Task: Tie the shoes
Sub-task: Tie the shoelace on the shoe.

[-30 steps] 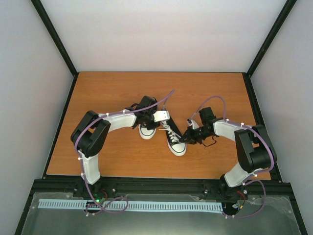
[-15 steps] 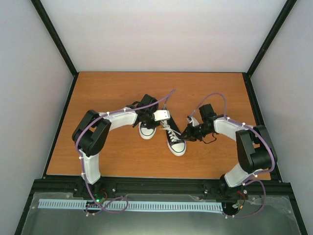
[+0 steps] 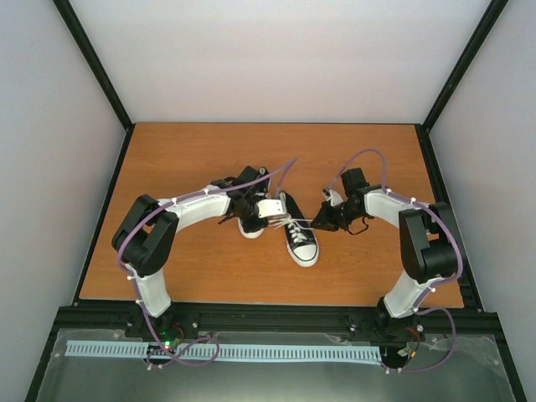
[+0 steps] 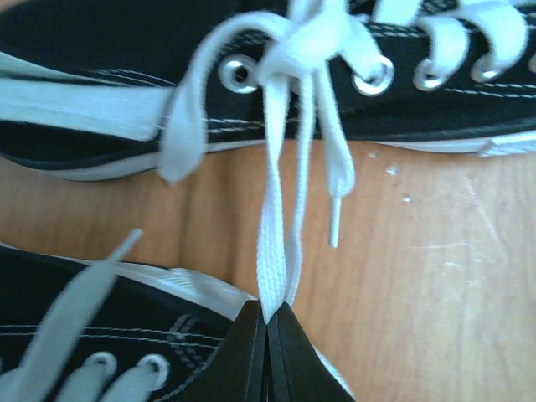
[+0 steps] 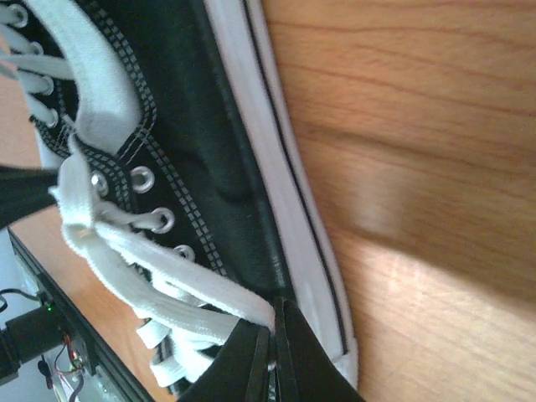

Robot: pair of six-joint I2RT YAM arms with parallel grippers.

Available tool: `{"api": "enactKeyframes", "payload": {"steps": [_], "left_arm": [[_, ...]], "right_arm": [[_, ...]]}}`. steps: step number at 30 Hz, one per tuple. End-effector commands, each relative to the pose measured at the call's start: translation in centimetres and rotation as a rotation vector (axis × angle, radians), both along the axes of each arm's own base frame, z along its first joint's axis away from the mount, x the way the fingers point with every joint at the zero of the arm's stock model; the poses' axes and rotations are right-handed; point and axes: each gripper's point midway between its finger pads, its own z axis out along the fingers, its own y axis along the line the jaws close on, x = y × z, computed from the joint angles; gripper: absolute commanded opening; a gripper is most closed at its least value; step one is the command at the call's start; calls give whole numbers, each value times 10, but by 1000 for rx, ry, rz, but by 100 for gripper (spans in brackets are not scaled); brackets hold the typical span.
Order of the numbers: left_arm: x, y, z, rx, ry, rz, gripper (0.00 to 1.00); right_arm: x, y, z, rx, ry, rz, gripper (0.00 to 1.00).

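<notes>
Both hands have drawn outward from the nearer shoe (image 3: 301, 244), the left hand (image 4: 266, 322) and right hand (image 5: 272, 337) each clamped on a length of its lace (image 4: 276, 230), pulling opposite ways, evidently to cinch the bow, while the shoes (image 3: 250, 226) lie side by side mid-worktop (image 3: 188, 159).

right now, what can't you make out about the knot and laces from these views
Left wrist view: the knot is cut by the top edge and blurred, so its form is unclear.
Top view: the second shoe sits mostly under the left gripper; the knot is too small to read.
Right wrist view: the lace vanishes into the shut right gripper, so its end is hidden.
</notes>
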Motion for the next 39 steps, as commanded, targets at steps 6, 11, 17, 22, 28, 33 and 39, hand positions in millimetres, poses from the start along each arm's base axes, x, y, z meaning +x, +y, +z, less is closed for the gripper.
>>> {"api": "enactKeyframes", "payload": {"steps": [6,11,17,22,28,33,39], "left_arm": [[-30,7,-20,28,113,3,1],[-29,9,-31,39,109,19,1],[-26,10,-32,46,111,34,1],[-25,10,-34,50,108,35,1],[-27,-1,-11,-12,104,-13,34],[-21,8,18,-6,49,-12,41],[-52,1,61,-161,-12,-123,33]], "right_arm": [[16,-16,-23,-41,6,-51,3],[11,-18,-33,-46,23,-50,3],[4,-22,-46,-53,51,-43,3],[0,-20,-47,-30,61,-41,3],[12,-12,-9,26,-18,-9,18],[11,-13,17,17,-51,12,34],[7,-26,28,-67,-69,-12,41]]}}
